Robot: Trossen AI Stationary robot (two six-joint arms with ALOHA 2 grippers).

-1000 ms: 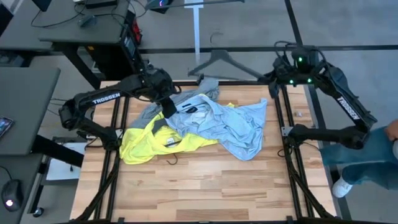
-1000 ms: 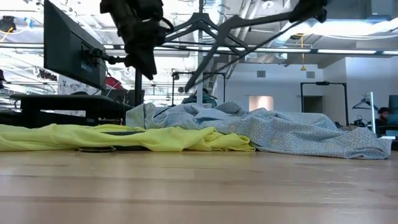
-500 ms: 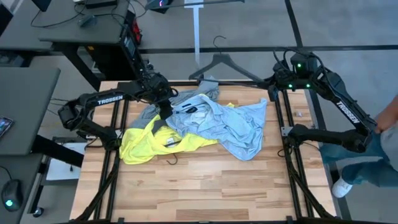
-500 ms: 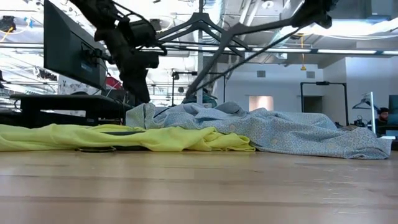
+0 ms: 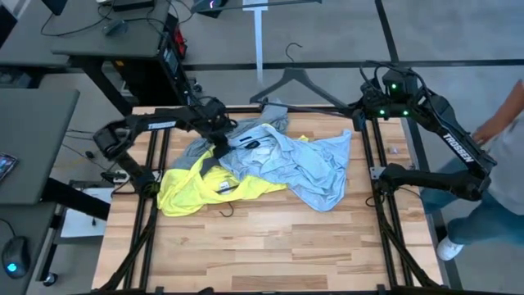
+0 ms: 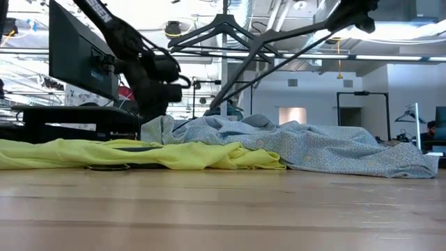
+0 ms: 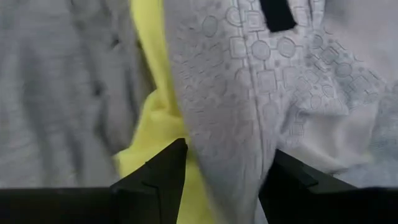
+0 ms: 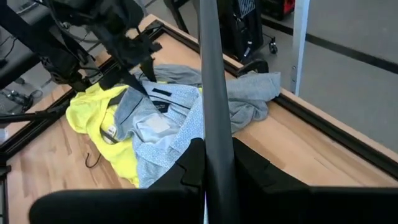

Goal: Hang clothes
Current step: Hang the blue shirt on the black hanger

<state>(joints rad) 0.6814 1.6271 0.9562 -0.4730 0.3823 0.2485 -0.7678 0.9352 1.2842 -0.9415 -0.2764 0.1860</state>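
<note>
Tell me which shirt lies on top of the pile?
The pale blue patterned shirt. It drapes over the yellow T-shirt and the grey T-shirt, which peek out beneath.

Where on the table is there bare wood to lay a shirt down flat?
The table's whole near half, below the yellow T-shirt and light-blue shirt, is bare. A narrower strip runs along the right edge. The far-left part is crowded with the pile, the grey T-shirt and the left gripper.

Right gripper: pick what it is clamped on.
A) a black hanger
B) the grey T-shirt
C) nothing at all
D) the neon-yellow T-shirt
A: in the right wrist view the right gripper is shut on the arm of the black hanger, which it holds up past the table's far edge, well apart from the clothes piled on the table.
</note>
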